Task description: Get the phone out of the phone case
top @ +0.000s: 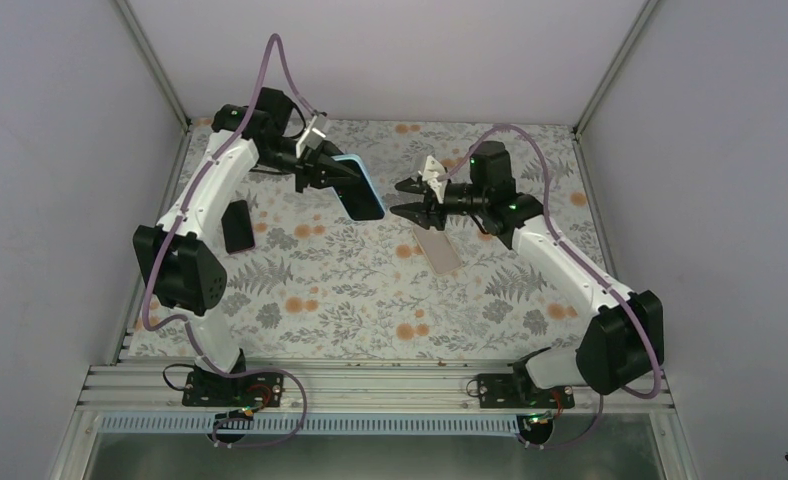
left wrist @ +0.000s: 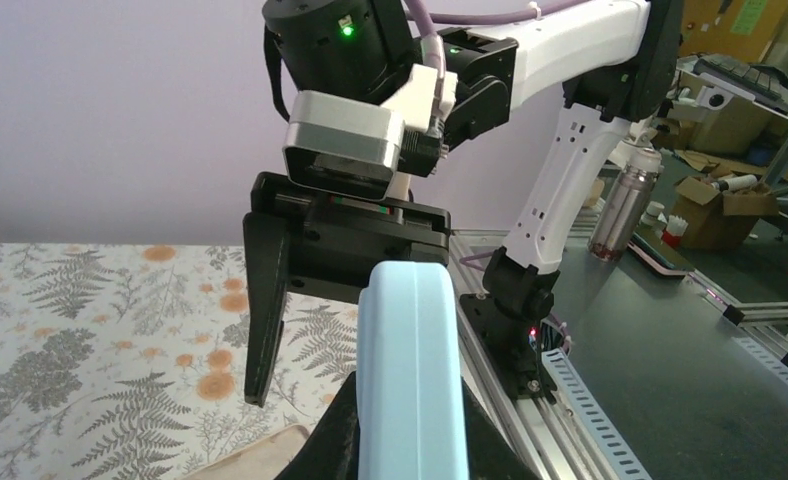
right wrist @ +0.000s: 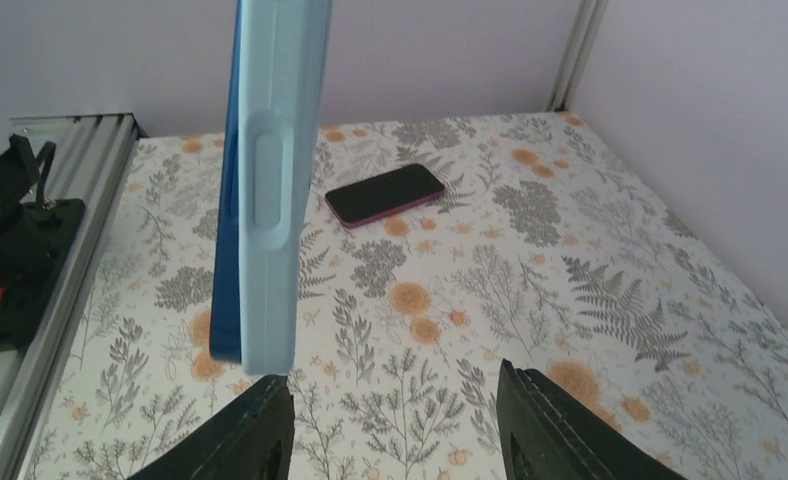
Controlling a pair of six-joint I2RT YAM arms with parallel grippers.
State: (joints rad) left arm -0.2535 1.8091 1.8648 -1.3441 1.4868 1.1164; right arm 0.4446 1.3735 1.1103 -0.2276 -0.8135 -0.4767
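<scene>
The left pincer (top: 322,172) is closed tight on the light blue phone case (top: 360,188). It holds the case by one end, up in the air over the far middle of the bench (top: 350,290). The case does not touch the bench. In the left wrist view, the case (left wrist: 410,370) pokes out between the two dark fingers (left wrist: 335,445) at the bottom of the picture.

In the right wrist view, the case (right wrist: 270,190) stands on its thin side. A darker blue strip (right wrist: 228,200) runs down one side of it. I cannot tell if that strip is the phone.

The right pincer (top: 398,197) is open, with its two fingers wide apart. It holds nothing and touches nothing. It points at the case from just beside it, with a small gap between them. In its own view the gap between its fingers (right wrist: 260,430) shows only the flowery bench.

A black phone (top: 237,225) lies flat near the left edge of the bench. A flat tan thing (top: 437,250) lies on the middle of the bench, just on the near side of the right pincer.
</scene>
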